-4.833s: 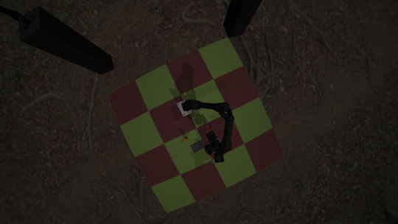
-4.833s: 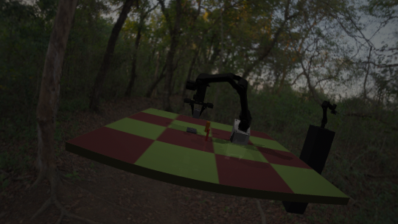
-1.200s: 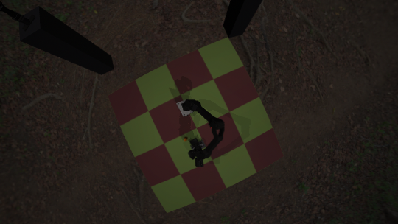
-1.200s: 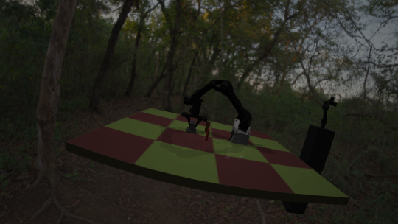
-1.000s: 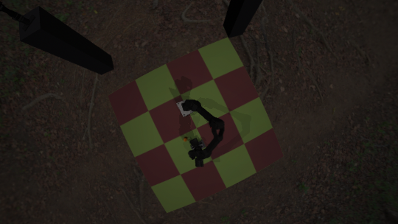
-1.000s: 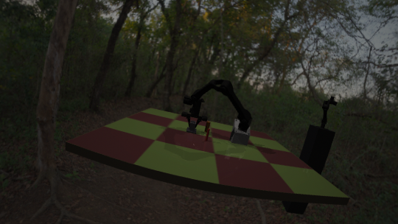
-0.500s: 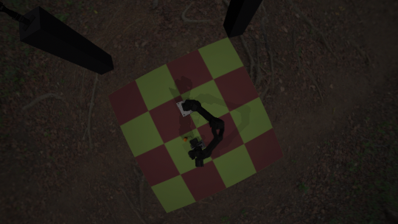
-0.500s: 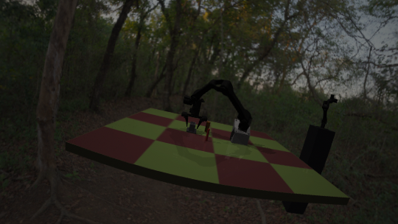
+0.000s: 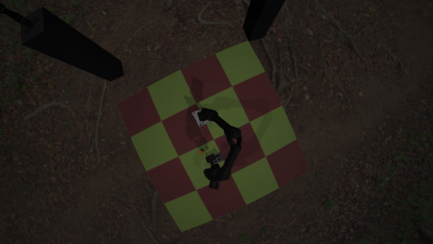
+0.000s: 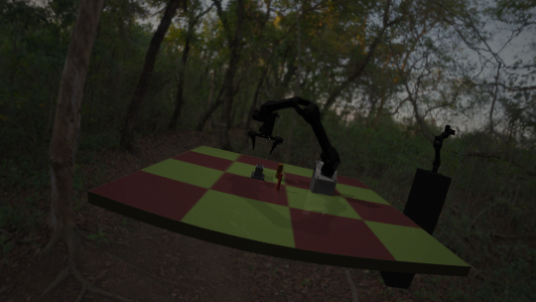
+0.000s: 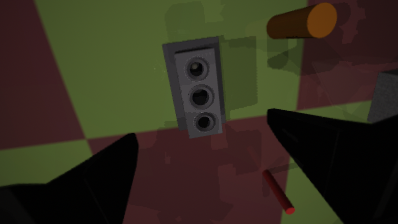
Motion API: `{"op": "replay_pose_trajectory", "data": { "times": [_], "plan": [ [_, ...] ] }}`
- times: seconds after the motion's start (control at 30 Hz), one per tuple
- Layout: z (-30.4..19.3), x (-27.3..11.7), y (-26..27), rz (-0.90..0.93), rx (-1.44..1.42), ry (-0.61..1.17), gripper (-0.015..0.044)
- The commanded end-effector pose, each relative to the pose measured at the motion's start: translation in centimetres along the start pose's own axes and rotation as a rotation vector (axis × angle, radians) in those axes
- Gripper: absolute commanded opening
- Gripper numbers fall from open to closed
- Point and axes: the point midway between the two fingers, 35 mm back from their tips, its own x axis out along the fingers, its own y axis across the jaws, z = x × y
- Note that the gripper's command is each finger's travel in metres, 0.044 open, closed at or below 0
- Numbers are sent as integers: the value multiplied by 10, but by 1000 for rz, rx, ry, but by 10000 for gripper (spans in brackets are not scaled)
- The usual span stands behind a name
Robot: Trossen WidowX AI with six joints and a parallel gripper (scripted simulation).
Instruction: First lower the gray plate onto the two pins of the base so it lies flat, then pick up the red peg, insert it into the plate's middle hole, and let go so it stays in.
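Note:
The gray plate (image 10: pixel 259 169) (image 11: pixel 210 91) is a block with three holes in a row. It sits on the base (image 10: pixel 254 177) (image 11: pixel 172 75), whose rim shows beside it in the wrist view. The middle hole is dark and empty. Something pale shows inside the upper hole, and I cannot tell whether the plate is fully seated on the pins. The thin red peg (image 10: pixel 279 183) (image 11: pixel 278 191) stands upright on the table, in the wrist view at lower right. My gripper (image 10: pixel 263 150) (image 11: pixel 203 127) is open and empty, above the plate, with its fingers wide to either side.
An orange cylinder (image 9: pixel 201 152) (image 11: pixel 321 20) stands near the base, at upper right in the wrist view. The arm's light gray mounting block (image 9: pixel 197 119) (image 10: pixel 324 186) (image 11: pixel 384 95) is beyond the red peg. The checkered table (image 9: pixel 180 213) (image 10: pixel 238 214) has red and green squares.

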Motion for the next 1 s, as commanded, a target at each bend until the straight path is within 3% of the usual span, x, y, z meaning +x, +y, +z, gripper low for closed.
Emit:
{"op": "replay_pose_trajectory", "data": {
  "times": [0.0,0.23,0.73,0.97],
  "plan": [
    [-1,-9,-1,-19,-5,4,440],
    [-10,-11,-2,-19,-21,4,440],
    [-182,-16,-97,-21,-381,17,440],
    [-183,-14,-108,-22,-397,18,440]
  ]
}}
